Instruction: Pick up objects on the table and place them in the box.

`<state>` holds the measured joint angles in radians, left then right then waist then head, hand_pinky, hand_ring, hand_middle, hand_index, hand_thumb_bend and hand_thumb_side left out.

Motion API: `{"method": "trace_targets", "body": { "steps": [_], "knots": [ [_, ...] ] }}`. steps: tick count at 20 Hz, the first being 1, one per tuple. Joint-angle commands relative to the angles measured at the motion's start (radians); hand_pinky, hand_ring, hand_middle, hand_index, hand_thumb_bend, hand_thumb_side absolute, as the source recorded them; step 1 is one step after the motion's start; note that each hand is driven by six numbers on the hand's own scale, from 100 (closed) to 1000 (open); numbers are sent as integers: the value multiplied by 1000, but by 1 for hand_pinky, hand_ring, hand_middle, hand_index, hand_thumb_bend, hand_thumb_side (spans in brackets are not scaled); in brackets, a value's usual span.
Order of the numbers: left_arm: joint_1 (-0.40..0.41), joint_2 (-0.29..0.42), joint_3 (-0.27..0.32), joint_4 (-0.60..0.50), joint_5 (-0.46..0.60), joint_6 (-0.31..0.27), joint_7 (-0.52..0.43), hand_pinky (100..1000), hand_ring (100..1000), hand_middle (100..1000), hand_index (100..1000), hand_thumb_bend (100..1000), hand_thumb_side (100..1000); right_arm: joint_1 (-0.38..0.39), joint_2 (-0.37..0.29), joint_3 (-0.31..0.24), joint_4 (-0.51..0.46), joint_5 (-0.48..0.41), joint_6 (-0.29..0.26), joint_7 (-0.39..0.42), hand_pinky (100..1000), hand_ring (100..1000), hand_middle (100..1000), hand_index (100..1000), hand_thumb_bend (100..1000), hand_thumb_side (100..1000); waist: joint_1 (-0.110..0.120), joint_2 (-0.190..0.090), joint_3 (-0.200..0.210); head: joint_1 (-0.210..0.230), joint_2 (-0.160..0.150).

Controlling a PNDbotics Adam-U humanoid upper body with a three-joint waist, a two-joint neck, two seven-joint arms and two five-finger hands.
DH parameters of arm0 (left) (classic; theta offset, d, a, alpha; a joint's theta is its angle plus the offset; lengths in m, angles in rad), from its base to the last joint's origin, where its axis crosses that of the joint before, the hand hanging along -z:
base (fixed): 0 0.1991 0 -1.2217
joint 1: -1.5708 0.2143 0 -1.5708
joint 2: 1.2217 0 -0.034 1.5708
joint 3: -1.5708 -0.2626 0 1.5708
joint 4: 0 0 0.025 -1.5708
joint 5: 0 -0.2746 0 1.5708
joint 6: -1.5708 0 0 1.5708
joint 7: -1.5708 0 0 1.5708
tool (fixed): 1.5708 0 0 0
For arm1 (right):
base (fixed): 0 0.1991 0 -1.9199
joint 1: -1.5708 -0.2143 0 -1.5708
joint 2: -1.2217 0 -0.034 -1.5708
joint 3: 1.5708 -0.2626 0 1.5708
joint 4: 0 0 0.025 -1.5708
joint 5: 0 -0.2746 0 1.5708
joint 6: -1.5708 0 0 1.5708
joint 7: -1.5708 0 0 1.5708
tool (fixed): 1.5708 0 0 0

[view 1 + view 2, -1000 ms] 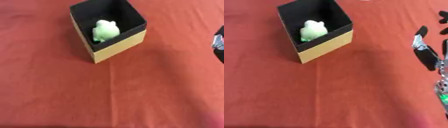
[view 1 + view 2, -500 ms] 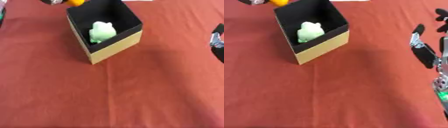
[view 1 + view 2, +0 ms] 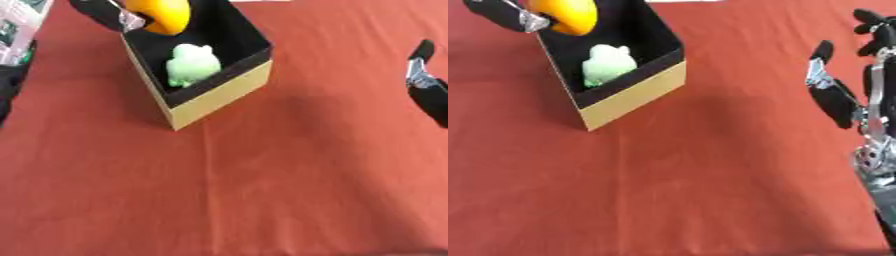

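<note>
Risk noted: left hand gripped orange object over box rim, green toy just below; early release might have bounced it off; right hand idled open.

Left hand: cut off by top edge, finger posture around orange object unresolved | orange object: top cropped, identity unclear | green item in box: blurred, form indistinct | box: far wall beyond frame | right hand: partly cropped at right edge.
</note>
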<state>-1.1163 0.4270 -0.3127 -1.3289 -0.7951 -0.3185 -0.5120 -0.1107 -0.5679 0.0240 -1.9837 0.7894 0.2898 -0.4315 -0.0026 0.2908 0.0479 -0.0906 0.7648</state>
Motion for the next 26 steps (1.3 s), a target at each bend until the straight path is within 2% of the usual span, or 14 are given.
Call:
{"method": "trace_targets", "body": {
  "steps": [1, 8, 9, 10, 11, 12, 15, 18, 20, 21, 26],
  "knots": [
    [-15, -16, -1, -8, -23, -6, -1, 181, 424, 506, 606, 285, 110, -11, -23, -11, -16, -3, -6, 0, 567, 543, 644, 854, 100, 538, -3, -16, -3, -4, 5],
    [-16, -50, -4, 46, -91, -30, 30, 193, 433, 513, 617, 295, 114, -14, -22, -10, -16, -5, -8, 1, 567, 543, 644, 854, 100, 538, -4, -14, -9, -3, 5],
    [-11, -60, -12, 58, -99, -38, 26, 387, 549, 628, 737, 371, 142, -17, -20, -9, -16, -5, -8, 1, 566, 542, 644, 854, 100, 538, -4, -11, -13, -1, 5],
    [-9, -71, -16, 75, -110, -49, 16, 520, 658, 723, 806, 438, 168, -18, -19, -8, -16, -6, -8, 0, 565, 542, 644, 854, 100, 538, -4, -9, -16, -1, 5],
    [-11, -79, -17, 89, -124, -62, 6, 520, 658, 723, 806, 438, 168, -18, -17, -8, -16, -6, -8, 0, 565, 542, 644, 854, 100, 538, -4, -8, -17, -2, 5],
    [-11, -84, -16, 99, -138, -76, -4, 613, 746, 785, 866, 471, 189, -18, -17, -8, -16, -7, -7, -1, 565, 541, 643, 854, 100, 538, -4, -7, -18, -2, 5],
    [-13, -92, -8, 116, -181, -120, -22, 716, 831, 859, 917, 550, 212, -19, -15, -6, -16, -7, -6, -3, 564, 541, 643, 854, 100, 538, -3, -5, -18, -4, 5],
    [-15, -92, 5, 125, -225, -164, -20, 770, 886, 906, 941, 625, 222, -18, -15, -5, -16, -7, -5, -4, 563, 540, 643, 854, 100, 538, -2, -5, -18, -6, 5],
    [-16, -92, 16, 132, -255, -189, -9, 782, 905, 919, 952, 643, 218, -18, -15, -5, -16, -7, -5, -4, 563, 540, 643, 854, 100, 538, -2, -6, -19, -6, 5],
    [-16, -93, 21, 135, -269, -199, -2, 774, 903, 914, 951, 618, 229, -18, -14, -5, -16, -7, -4, -4, 563, 540, 643, 854, 100, 550, -2, -6, -19, -6, 5],
    [-15, -98, 33, 152, -310, -220, 37, 767, 899, 910, 949, 627, 211, -17, -14, -6, -16, -7, -5, -3, 563, 540, 643, 854, 100, 538, -2, -9, -20, -8, 5]
  ]
}}
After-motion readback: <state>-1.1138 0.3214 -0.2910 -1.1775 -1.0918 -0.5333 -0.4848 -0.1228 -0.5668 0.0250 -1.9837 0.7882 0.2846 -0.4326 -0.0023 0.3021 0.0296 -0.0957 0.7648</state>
